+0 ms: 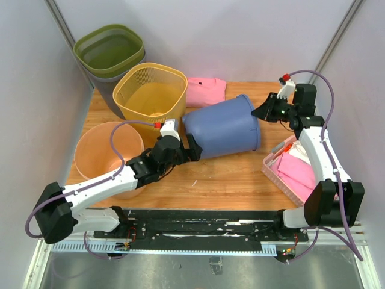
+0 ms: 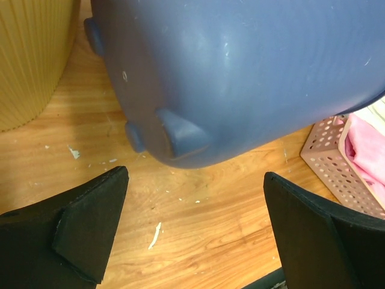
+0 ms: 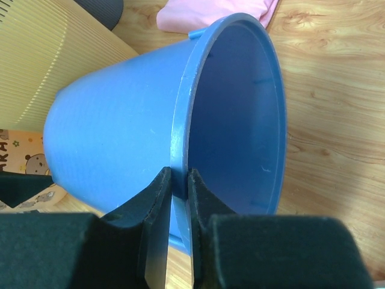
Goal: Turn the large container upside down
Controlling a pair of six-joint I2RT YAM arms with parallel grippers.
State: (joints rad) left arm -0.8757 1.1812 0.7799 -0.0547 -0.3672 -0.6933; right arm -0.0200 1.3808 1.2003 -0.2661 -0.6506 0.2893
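Fingers of the right gripper [image 3: 178,180] were clamped on the rim of the large blue plastic bucket [image 3: 120,120] — lying on its side, long axis running away from them toward its base — where the left gripper [image 2: 195,177] sat just short, fingers apart and empty.

The big blue bucket [image 1: 222,127] lies on its side in the middle of the wooden table [image 1: 234,180]. Its open mouth faces right and its bottom faces left. Small bumps stick out near the bottom, maybe little feet.
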